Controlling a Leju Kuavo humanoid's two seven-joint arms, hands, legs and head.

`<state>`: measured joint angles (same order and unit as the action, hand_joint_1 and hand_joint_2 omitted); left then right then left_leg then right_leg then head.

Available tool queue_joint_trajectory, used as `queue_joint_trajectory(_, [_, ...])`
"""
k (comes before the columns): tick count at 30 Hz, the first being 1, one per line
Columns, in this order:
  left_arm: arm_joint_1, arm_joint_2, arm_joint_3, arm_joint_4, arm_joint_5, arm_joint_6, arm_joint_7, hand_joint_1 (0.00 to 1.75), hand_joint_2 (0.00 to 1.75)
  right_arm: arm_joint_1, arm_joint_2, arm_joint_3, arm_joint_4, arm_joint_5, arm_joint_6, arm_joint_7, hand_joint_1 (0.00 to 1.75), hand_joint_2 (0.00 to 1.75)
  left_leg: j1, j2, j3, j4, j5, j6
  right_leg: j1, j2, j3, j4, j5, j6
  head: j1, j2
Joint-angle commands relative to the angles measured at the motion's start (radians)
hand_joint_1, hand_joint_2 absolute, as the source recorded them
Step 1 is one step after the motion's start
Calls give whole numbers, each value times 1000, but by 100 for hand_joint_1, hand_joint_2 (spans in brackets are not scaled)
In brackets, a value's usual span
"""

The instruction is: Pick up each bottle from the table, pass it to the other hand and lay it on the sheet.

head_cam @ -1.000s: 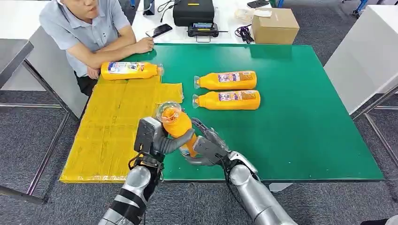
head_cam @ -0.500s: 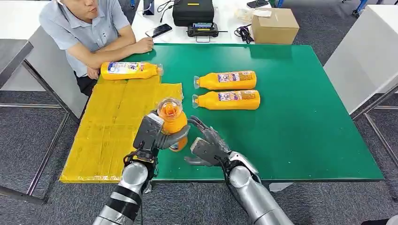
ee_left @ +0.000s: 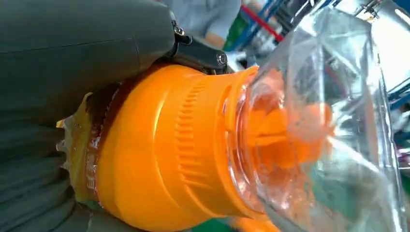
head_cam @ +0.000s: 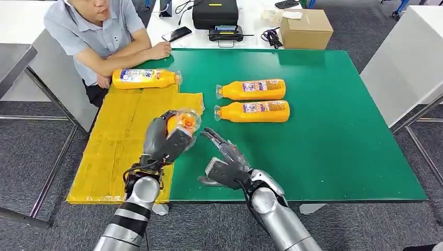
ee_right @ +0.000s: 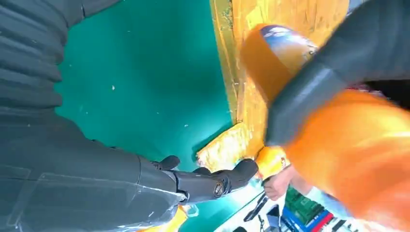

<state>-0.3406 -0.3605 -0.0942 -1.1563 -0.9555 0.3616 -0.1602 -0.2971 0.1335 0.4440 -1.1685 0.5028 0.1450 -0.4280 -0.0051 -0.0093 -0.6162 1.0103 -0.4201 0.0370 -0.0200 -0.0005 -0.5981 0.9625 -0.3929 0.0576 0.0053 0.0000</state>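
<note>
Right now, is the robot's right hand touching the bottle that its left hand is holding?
Apart. In the head view, green table shows between the open right hand and the bottle gripped by the left hand.

Head view: high, looking down on the desk (head_cam: 324, 157). Wrist views: close-up; all share the held bottle (head_cam: 183, 124).

One bottle (head_cam: 144, 78) lies on the sheet (head_cam: 120, 141); two bottles (head_cam: 252, 100) lie right of it.

bright, even overhead light with soft shadows on the green surface (head_cam: 334, 146); both wrist views are blurred, glare on the bottle (ee_left: 193, 145) wrap.
</note>
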Motion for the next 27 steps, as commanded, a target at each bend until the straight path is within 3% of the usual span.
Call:
queue_joint_trajectory(1, [-107,21,14,159,-278,-11,92,175,175,-35,-45,63,-11,-10,19,-22,0,175,1,-1,4,1,-2,-2,2,-1,5,1,-2,-3,0,0])
queue_joint_trajectory(11, [-122,87,88,270,-460,-85,131,175,175,32,-93,50,-97,-24,13,-47,0,175,1,2,6,-1,-2,-2,1,1,6,-1,-2,-3,0,0])
queue_joint_trajectory(17, [-154,85,171,312,-401,-86,101,175,175,62,-95,49,-100,-21,8,-65,0,175,1,1,4,0,-2,-2,1,0,4,0,-1,-3,0,0])
queue_joint_trajectory(27, [-153,82,174,304,-400,-89,102,175,175,65,-98,49,-103,-20,7,-65,0,175,1,2,4,0,-1,-2,1,1,3,0,-1,-3,0,0])
